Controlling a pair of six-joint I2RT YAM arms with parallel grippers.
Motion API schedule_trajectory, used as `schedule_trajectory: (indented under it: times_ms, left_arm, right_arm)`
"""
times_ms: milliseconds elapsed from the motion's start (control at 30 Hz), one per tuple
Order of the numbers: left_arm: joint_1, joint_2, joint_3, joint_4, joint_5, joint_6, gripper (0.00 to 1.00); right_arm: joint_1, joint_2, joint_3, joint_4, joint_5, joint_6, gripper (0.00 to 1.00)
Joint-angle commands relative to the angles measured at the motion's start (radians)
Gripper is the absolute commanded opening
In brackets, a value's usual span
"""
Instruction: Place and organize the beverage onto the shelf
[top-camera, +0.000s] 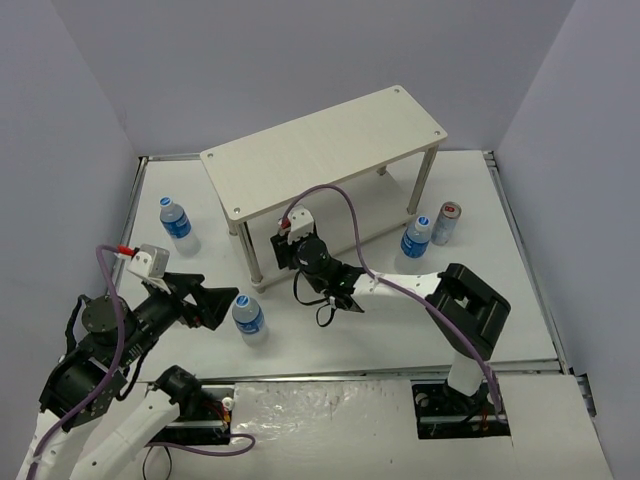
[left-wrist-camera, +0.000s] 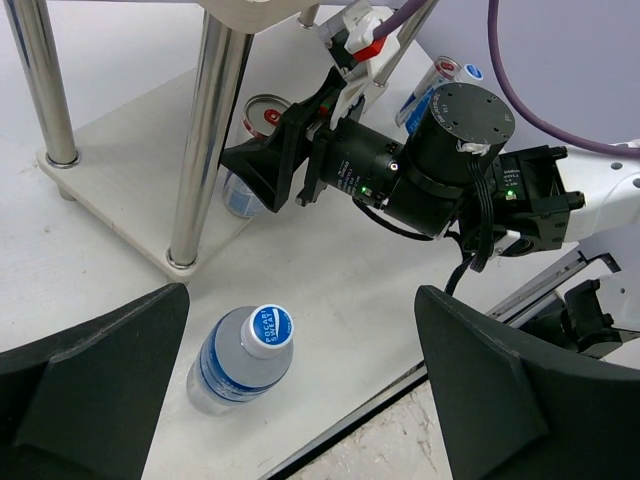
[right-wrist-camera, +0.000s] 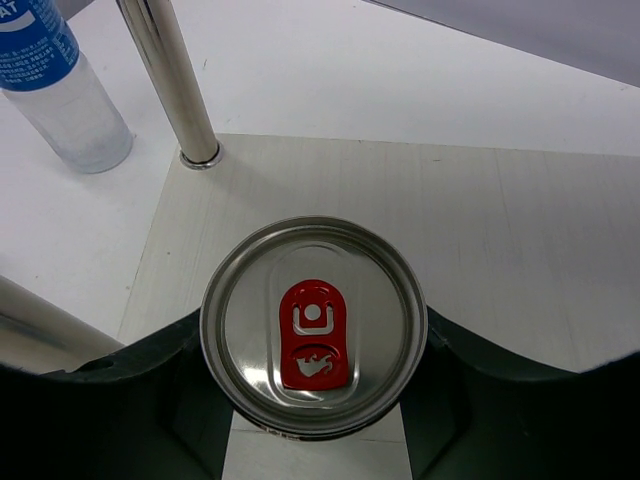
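Observation:
The shelf (top-camera: 320, 145) of pale wood stands at the table's back middle. My right gripper (top-camera: 284, 251) reaches under its top board and is shut on a silver red-tabbed can (right-wrist-camera: 313, 325) standing on the lower board (right-wrist-camera: 480, 230); the can also shows in the left wrist view (left-wrist-camera: 265, 112). My left gripper (top-camera: 226, 304) is open, its fingers (left-wrist-camera: 95, 390) above and short of a blue-labelled bottle (left-wrist-camera: 243, 357) that stands on the table (top-camera: 248, 314), apart from both. Another bottle (top-camera: 175, 219) stands far left, a third (top-camera: 417, 238) beside a second can (top-camera: 448, 223) right of the shelf.
The far left bottle (left-wrist-camera: 240, 195) stands on the table just left of the shelf. The right arm (left-wrist-camera: 450, 150) stretches across just beyond the left gripper. The table's front edge (left-wrist-camera: 380, 400) runs close below the near bottle.

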Motion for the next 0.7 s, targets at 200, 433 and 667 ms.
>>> schedule_trajectory:
  times_ms: [200, 433, 667]
  left_arm:
    - [-0.003, -0.003, 0.058, -0.011, -0.005, 0.006, 0.94]
    - [-0.003, -0.004, 0.057, -0.019, -0.019, 0.022, 0.94]
    - [-0.003, -0.003, 0.062, -0.02, -0.02, 0.019, 0.94]
  right_arm:
    - [-0.028, 0.002, 0.058, 0.118, -0.032, 0.033, 0.47]
    - [-0.031, -0.033, 0.038, 0.094, -0.037, 0.025, 0.67]
    - [-0.035, -0.073, 0.019, 0.043, -0.075, 0.03, 0.74]
